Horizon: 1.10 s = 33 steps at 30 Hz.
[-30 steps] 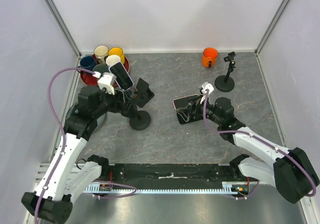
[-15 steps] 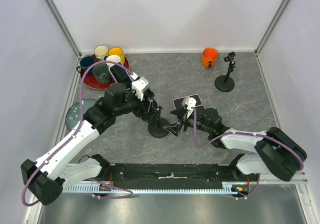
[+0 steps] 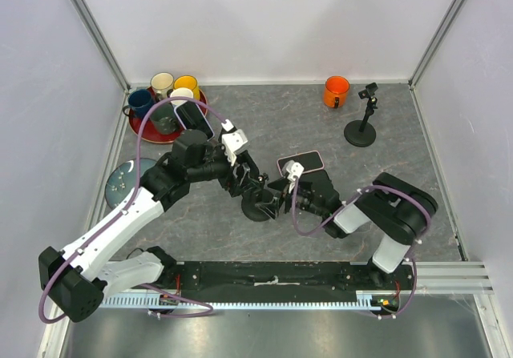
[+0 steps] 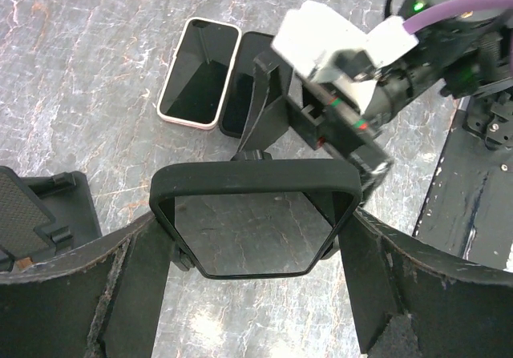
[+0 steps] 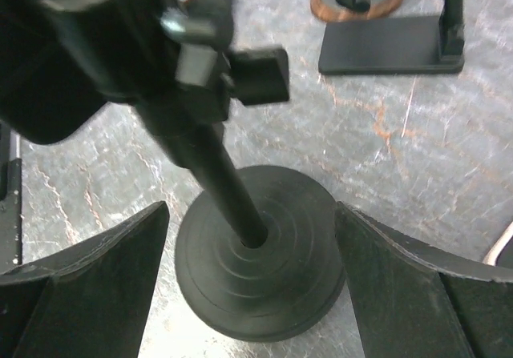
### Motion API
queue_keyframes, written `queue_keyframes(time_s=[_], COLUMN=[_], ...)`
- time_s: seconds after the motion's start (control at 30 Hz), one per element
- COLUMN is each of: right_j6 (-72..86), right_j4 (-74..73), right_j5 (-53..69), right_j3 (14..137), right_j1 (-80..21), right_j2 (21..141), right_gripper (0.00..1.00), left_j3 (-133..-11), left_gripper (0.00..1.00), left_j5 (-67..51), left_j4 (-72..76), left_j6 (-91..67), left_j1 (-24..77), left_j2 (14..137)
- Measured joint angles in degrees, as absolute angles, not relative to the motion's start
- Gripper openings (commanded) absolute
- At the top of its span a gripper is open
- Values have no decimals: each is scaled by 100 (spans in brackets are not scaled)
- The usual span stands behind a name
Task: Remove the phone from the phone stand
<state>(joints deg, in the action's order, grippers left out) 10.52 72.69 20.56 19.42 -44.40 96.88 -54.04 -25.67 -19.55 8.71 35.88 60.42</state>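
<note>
A phone in a pink case (image 3: 300,162) lies flat, screen up, on the grey table, beside a flat black phone; it also shows in the left wrist view (image 4: 199,83). A black pole stand with a round base (image 3: 258,210) stands mid-table. My left gripper (image 3: 247,180) is shut on that stand's empty black holder frame (image 4: 256,183). My right gripper (image 3: 274,202) is open, and its fingers straddle the round base (image 5: 256,270) close on both sides. A folding stand (image 5: 393,50) lies behind it.
Several mugs on a red plate (image 3: 143,130) stand at the back left with another dark phone (image 3: 195,119) leaning beside them. An orange mug (image 3: 336,91) and a small black tripod stand (image 3: 361,130) are at the back right. A blue-grey plate (image 3: 120,180) lies at the left.
My left gripper carried the pole stand from the left to mid-table. My right gripper moved left to the stand's base.
</note>
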Motion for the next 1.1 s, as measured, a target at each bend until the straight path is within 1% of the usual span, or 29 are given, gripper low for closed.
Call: queue_keyframes(time_s=[0.03,0.2,0.5,0.67,0.73,0.77,0.8,0.83,0.87,0.9,0.93,0.97,1.07,1.1], right_j6=[1059,1170,1175,1175,1173,1173,1170,1157,1146,1131,1114,1090,1009,937], right_j4=[7295,7424,7507,7500,7500,7498,7498,7500,7500,7502,7516,7546,7640,7695], right_j5=[2051,2047,1957,1944,1944,1942,1944,1949,1949,1951,1955,1953,1942,1927], right_j3=[1981,2141,2375,2464,2469,2469,2469,2469,2469,2469,2469,2471,2469,2471], right_j1=[-4449,-4495,-4567,-4591,-4593,-4593,-4593,-4595,-4604,-4613,-4626,-4641,-4722,-4744], right_j2=[9819,10591,10853,10899,10899,10899,10899,10899,10903,10912,10927,10949,11037,11078], right_gripper=[87,84,84,81,77,73,71,68,62,58,53,42,30,29], left_j3=[-5404,-5404,-5404,-5400,-5400,-5400,-5400,-5400,-5400,-5400,-5400,-5395,-5354,-5323], left_gripper=[31,30,30,31,34,35,37,41,43,46,51,53,60,62], left_j5=[-2598,-2768,-3017,-3061,-3061,-3059,-3059,-3059,-3055,-3048,-3030,-3006,-2947,-2917], left_j4=[-1955,-1953,-1870,-1868,-1868,-1868,-1868,-1868,-1865,-1863,-1863,-1865,-1828,-1785], left_j6=[884,906,908,908,908,908,908,908,908,908,908,908,908,906], left_j1=[3588,3588,3588,3588,3588,3588,3588,3588,3588,3588,3588,3588,3586,3586], left_j2=[6042,6066,6134,6134,6134,6134,6134,6134,6134,6134,6134,6134,6134,6132])
